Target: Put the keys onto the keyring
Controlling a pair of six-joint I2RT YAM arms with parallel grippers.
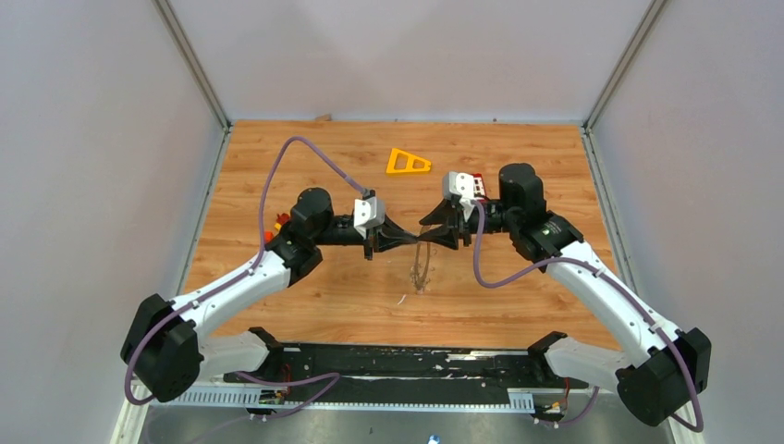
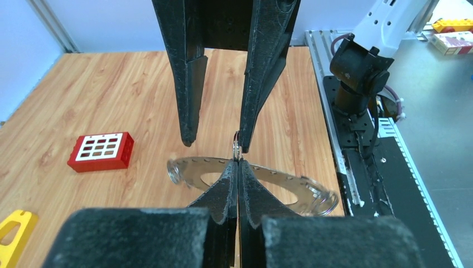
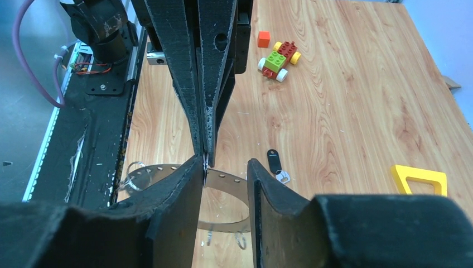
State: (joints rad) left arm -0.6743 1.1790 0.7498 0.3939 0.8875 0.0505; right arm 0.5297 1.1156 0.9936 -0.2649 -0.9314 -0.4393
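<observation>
Seen from above, the two arms meet over the middle of the wooden worktop (image 1: 305, 305). The left fingers (image 1: 413, 240) are pinched shut on the large flat thin grey keyring (image 1: 422, 269), which hangs just under the spot where both sets of tips face each other. The right fingers (image 1: 438, 233) point at them tip to tip. An orange triangular frame (image 1: 408, 163) lies in the upper middle, and a small red keypad block (image 1: 476, 183) peeks out behind the right wrist.

In the left wrist view, the left fingers at lower centre are pressed together on the ring's rim, and the ring spreads out to either side behind them. The right fingers reach in from the top, parted, gripping nothing I can make out. The red block sits at mid-left.

In the right wrist view, that arm's own fingers stand apart along the bottom, with the ring showing in the gap. One tiny black-headed key with a silvery part (image 3: 273, 159) lies on the worktop right of centre, off the ring. A brick toy car (image 3: 277, 58) and an orange cube (image 3: 263, 39) sit near the top.

As I judge it, the ring is lifted and steadied, but the threading is not yet done: the key must be picked up and put on. I count one ring, one key, one frame, one block, one car and one cube.
</observation>
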